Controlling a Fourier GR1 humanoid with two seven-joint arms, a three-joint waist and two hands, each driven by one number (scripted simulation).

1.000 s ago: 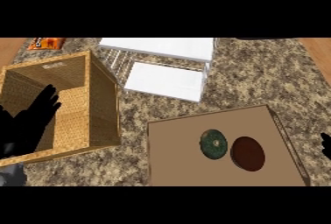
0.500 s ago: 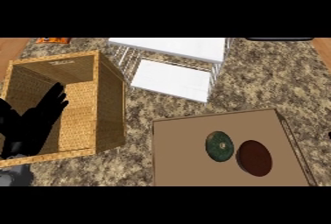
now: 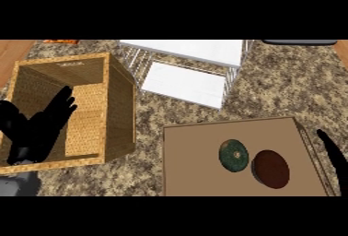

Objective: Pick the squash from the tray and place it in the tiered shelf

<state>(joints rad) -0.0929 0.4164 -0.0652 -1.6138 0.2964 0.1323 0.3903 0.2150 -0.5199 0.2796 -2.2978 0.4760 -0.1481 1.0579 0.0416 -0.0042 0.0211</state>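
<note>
A dark green, round squash point(image 3: 233, 155) lies on the brown tray point(image 3: 197, 161) at the lower right, close to a reddish-brown round item point(image 3: 271, 168) to its right. The white tiered shelf point(image 3: 194, 64) stands at the top centre, its lower tier point(image 3: 183, 83) showing in front of the upper one. My left hand point(image 3: 37, 131) is open at the left, fingers spread upward over the wicker basket. Only a straight black sliver of my right hand point(image 3: 331, 152) shows at the right edge, beside the tray's right rim and apart from the squash.
A large open wicker basket point(image 3: 115, 106) stands at the left, between my left hand and the tray. An orange packet point(image 3: 61, 41) lies at the top left. Speckled stone counter lies between basket, shelf and tray.
My left hand has stayed nearly still over the basket's front. My right hand reaches further in along the tray's right rim. The squash has not moved on the tray.
</note>
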